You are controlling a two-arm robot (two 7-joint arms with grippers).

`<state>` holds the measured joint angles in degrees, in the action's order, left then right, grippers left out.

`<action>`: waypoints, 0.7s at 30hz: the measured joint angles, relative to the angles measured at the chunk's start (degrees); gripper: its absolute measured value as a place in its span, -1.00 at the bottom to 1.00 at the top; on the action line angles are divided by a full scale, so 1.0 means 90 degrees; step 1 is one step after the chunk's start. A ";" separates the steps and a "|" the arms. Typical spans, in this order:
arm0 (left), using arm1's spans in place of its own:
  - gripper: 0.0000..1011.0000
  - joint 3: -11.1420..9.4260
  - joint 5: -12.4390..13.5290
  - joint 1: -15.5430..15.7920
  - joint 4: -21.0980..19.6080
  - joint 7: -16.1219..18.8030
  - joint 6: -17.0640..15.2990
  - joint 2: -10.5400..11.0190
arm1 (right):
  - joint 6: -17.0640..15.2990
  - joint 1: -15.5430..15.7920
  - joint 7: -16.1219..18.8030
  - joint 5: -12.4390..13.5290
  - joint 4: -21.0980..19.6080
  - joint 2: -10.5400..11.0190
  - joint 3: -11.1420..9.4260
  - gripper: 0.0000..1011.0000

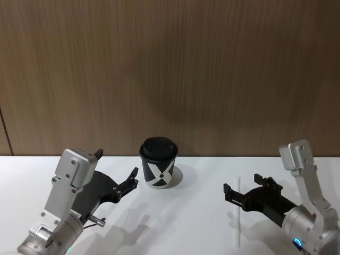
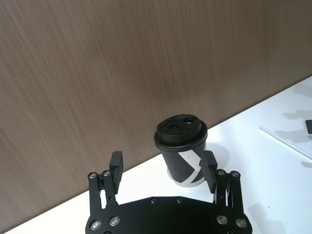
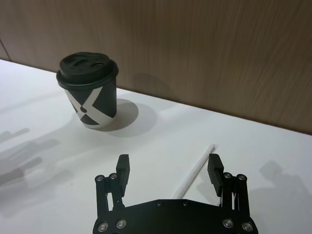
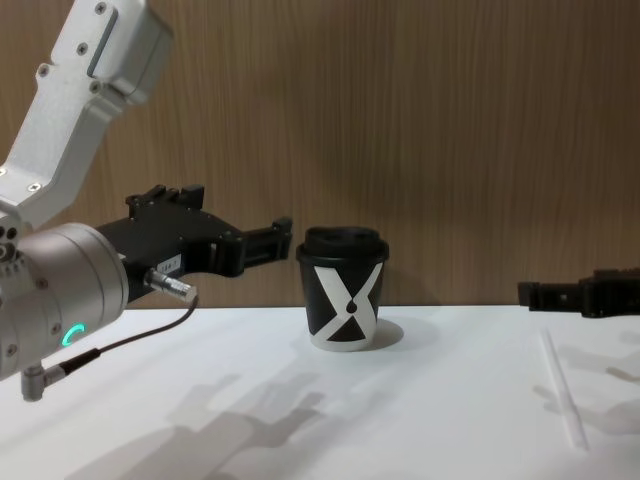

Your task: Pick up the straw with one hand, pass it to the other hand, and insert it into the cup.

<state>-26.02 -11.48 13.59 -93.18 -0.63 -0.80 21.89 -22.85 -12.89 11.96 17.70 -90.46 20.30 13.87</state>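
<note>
The black cup (image 1: 158,162) with a white X and a black lid stands upright near the back middle of the white table (image 1: 186,223). The white straw (image 1: 238,212) lies flat on the table to its right, pointing front to back. My right gripper (image 1: 242,185) hovers open just over the straw's far end. In the right wrist view the straw (image 3: 195,170) runs between the open fingers (image 3: 214,165), close to one of them. My left gripper (image 1: 116,166) is open and held above the table left of the cup. The left wrist view looks past it at the cup (image 2: 183,146).
A brown wood-panelled wall (image 1: 170,69) rises straight behind the table's back edge, close behind the cup. Bare white table surface lies between the two arms and in front of the cup.
</note>
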 joint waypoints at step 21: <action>0.98 0.0000 0.0000 0.0000 0.0000 0.0000 0.0000 0.0000 | -0.0101 -0.0375 -0.0406 -0.0205 0.0783 -0.0500 0.0042 0.98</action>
<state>-26.02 -11.48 13.59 -93.18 -0.63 -0.79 21.89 -23.76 -16.27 8.30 15.85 -83.42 15.80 14.25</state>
